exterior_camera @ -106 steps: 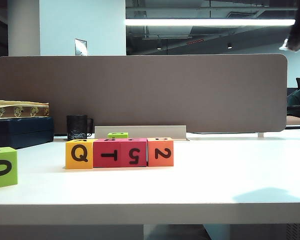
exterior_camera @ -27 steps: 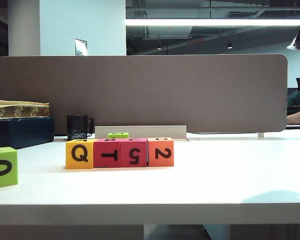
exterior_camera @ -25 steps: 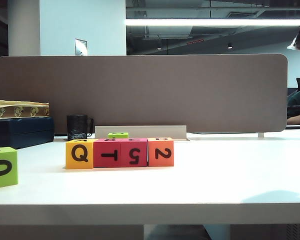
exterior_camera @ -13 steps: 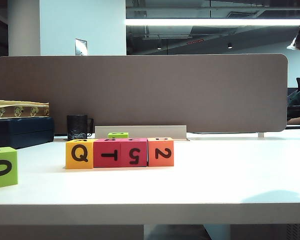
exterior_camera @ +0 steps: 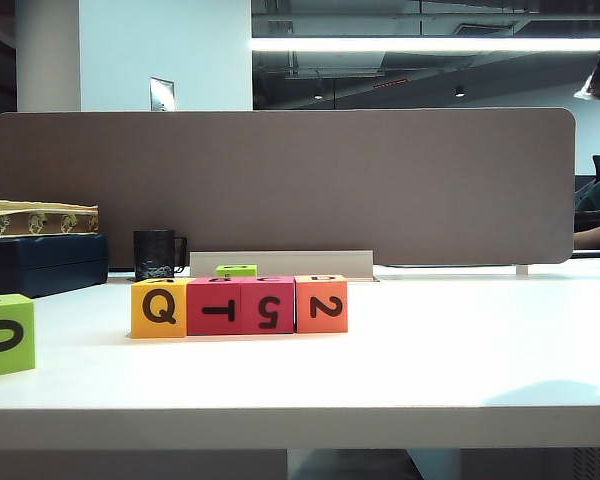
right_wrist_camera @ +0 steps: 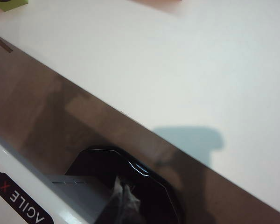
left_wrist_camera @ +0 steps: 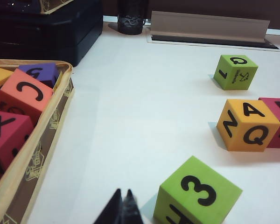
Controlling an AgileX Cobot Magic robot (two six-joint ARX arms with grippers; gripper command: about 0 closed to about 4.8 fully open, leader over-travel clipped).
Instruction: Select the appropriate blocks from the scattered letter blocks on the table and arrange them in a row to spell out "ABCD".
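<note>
Four letter blocks stand touching in a row on the white table (exterior_camera: 430, 350): yellow Q (exterior_camera: 158, 308), magenta T (exterior_camera: 214, 308), magenta 5 (exterior_camera: 267, 306), orange 2 (exterior_camera: 321, 304). The left wrist view shows the yellow block (left_wrist_camera: 248, 124) with A on top and a magenta block (left_wrist_camera: 277, 122) beside it. My left gripper (left_wrist_camera: 123, 205) is shut and empty, low over the table beside a lime-green cube (left_wrist_camera: 196, 196). My right gripper (right_wrist_camera: 123, 193) is shut and empty, off the table's front edge (right_wrist_camera: 107, 121). Only my right gripper's fingers show in the exterior view.
A lime-green 0 cube (exterior_camera: 5, 335) sits at the front left and a smaller green cube (exterior_camera: 236, 270) behind the row. A patterned tray (left_wrist_camera: 32, 154) holds several spare blocks. A black mug (exterior_camera: 155, 254), dark box (exterior_camera: 42, 262) and divider panel (exterior_camera: 280, 185) line the back.
A dark arm part at the top right of the exterior view has drawn back towards the right edge since the oldest frame. My right gripper is moving now.
</note>
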